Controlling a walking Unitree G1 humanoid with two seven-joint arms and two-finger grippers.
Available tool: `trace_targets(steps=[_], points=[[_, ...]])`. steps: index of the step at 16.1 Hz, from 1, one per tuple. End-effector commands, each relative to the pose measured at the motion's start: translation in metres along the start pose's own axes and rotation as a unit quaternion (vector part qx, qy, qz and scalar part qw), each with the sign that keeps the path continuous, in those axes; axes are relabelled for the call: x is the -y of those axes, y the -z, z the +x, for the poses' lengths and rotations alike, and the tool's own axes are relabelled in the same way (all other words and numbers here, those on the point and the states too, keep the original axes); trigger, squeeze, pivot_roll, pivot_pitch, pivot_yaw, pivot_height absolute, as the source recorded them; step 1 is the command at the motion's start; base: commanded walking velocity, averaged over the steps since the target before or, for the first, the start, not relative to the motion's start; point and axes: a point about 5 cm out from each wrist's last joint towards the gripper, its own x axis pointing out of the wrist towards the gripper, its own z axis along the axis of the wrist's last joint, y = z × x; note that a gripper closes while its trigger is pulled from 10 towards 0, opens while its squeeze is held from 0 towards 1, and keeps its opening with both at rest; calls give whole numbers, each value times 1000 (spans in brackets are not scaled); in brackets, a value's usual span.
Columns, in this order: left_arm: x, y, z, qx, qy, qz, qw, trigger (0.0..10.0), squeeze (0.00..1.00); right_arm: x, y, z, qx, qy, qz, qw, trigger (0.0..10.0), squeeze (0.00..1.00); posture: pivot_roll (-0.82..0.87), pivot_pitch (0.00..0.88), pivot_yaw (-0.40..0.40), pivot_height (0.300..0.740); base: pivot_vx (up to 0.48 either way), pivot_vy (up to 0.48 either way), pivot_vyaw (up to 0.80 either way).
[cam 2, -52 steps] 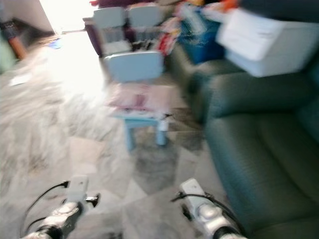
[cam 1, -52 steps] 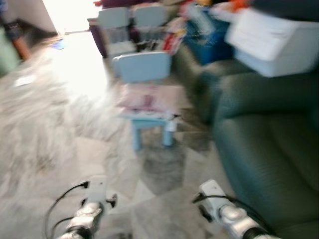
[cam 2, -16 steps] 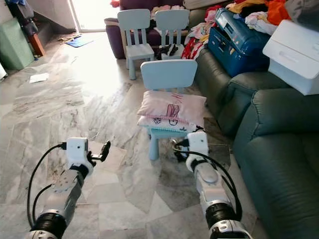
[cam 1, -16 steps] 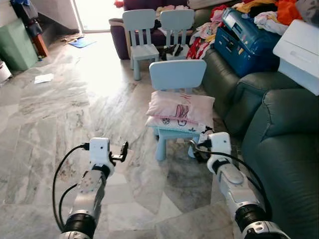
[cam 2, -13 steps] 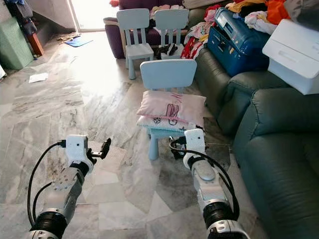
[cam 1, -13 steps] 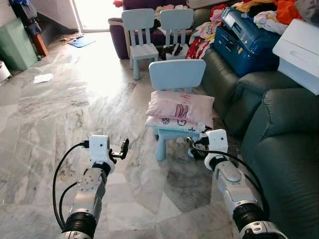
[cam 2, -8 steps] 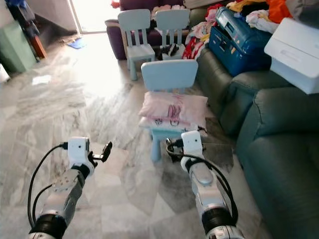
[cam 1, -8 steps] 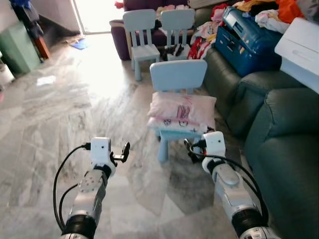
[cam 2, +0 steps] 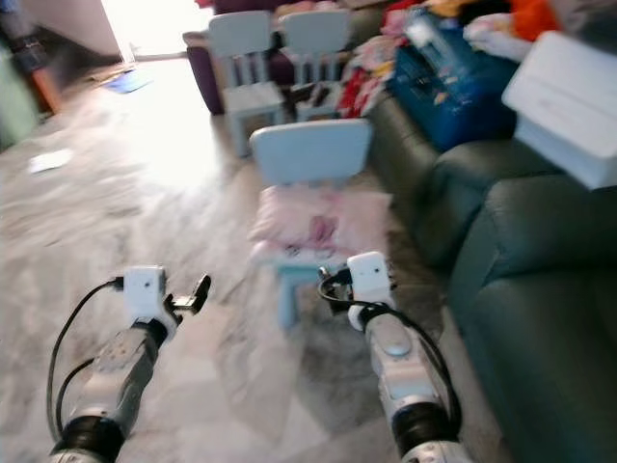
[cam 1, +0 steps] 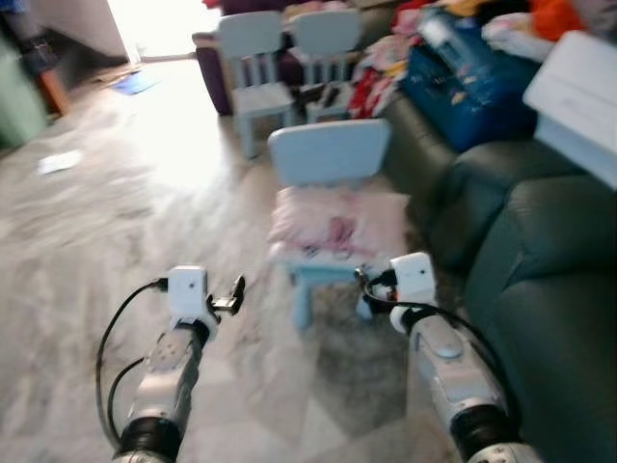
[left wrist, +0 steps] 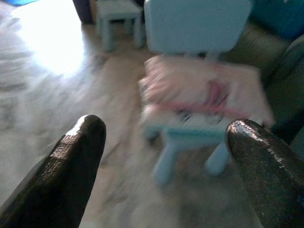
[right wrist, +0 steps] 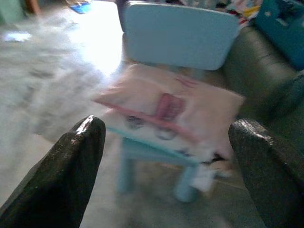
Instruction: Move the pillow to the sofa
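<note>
The pink pillow [cam 1: 339, 224] lies on the light-blue child's chair [cam 1: 328, 154], beside the green sofa [cam 1: 540, 289]. Since a second ago the view has blurred and shifted, indicating continued approach. Left gripper [left wrist: 164, 164] and right gripper [right wrist: 166, 164] are spread wide, empty, short of the pillow.

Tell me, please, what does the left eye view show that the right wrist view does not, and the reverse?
Left eye view: both silver arms, the left end effector above the floor, two more small chairs and a white box farther back. Right wrist view: the right end effector, its fingers wide apart, aimed at the chair. Both: the pink pillow lying on the light blue chair, with the green sofa beside it.
</note>
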Motion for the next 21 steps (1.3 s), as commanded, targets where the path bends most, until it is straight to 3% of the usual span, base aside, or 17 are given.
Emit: trace_targets(steps=[1, 18, 21], points=[[-6, -1, -2, -4, -3, 9, 1000, 10000, 0, -5, -11, 4, 17, -5, 5, 1000, 10000, 0, -178, 14, 21, 740, 480, 0, 0], [0, 5, 0, -16, -3, 1, 1000, 10000, 0, -9, -17, 5, 25, -24, -21, 999, 10000, 0, -184, 5, 1, 740, 476, 0, 0], [-4, 4, 0, -14, -23, 11, 1000, 10000, 0, -12, -19, 6, 27, -29, -23, 999, 10000, 0, -184, 7, 0, 740, 130, 0, 0]])
